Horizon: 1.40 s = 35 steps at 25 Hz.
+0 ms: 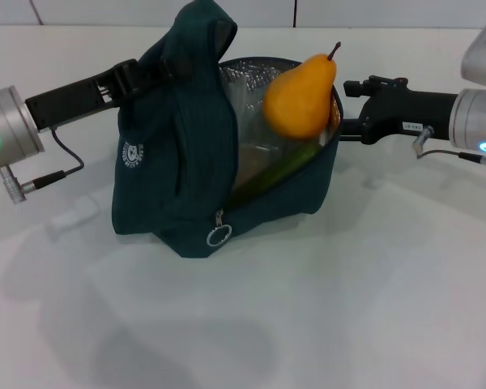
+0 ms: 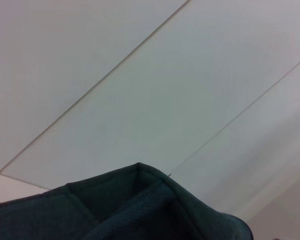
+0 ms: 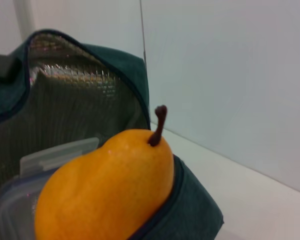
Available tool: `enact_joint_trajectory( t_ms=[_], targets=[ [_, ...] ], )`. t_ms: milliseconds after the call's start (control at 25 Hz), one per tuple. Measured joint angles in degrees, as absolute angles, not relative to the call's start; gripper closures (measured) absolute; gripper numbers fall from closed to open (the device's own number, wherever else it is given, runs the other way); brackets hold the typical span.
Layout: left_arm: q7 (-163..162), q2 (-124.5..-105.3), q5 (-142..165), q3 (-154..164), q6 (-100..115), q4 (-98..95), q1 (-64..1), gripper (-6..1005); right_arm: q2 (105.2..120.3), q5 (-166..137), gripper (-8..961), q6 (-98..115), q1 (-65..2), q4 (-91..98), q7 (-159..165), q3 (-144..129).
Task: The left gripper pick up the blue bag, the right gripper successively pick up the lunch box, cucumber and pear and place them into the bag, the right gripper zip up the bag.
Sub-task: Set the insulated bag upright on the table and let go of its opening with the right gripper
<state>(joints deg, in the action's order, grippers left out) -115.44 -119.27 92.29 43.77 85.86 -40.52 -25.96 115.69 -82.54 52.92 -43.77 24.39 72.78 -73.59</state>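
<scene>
The blue bag point(image 1: 178, 154) stands on the white table with its mouth open and silver lining showing. My left gripper point(image 1: 134, 74) is shut on the bag's raised top flap point(image 2: 140, 205), holding it up. The orange-yellow pear point(image 1: 301, 96) is in the bag's mouth, above the rim, stem up; it also fills the near part of the right wrist view point(image 3: 107, 190). Under it lies the green cucumber point(image 1: 279, 170) and the clear lunch box point(image 3: 45, 165). My right gripper point(image 1: 342, 128) is just right of the pear, at the bag's rim.
The ring zipper pull point(image 1: 219, 236) hangs at the bag's front corner. A cable point(image 1: 65, 162) loops under the left wrist.
</scene>
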Motion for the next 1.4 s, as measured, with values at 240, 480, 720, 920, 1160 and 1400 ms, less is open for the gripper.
enact_joint_trajectory(
  t_ms=[240,480,720,920,1160,1400],
  targets=[
    [-115.41,-119.25,92.29,43.77,85.70,-40.52,-25.93,957,115.75,-82.64,112,52.50,-44.41,23.75,72.76,-74.29],
    [-115.40,-119.27,92.29,43.77,85.69,-40.48,-25.93,957,115.75,-82.69,119,51.87,-44.47,23.73,72.76,-74.46],
    [-115.41,-119.25,92.29,43.77,85.69,-40.48,-25.95,957,115.78,-82.71,126,50.85,-44.72,23.72,72.56,-75.95],
    [-115.41,-119.29,92.29,43.77,85.69,-40.49,-25.99,957,115.82,-82.71,132,49.78,-44.81,24.06,72.36,-76.83],
    [-115.40,-119.22,92.26,43.77,85.36,-40.58,-26.01,957,115.93,-82.68,210,49.05,-45.65,24.37,70.74,-77.94],
    [-115.40,-119.18,92.26,43.77,85.30,-40.58,-26.02,957,116.19,-82.22,383,49.25,-45.55,25.42,68.79,-77.91]
  ],
)
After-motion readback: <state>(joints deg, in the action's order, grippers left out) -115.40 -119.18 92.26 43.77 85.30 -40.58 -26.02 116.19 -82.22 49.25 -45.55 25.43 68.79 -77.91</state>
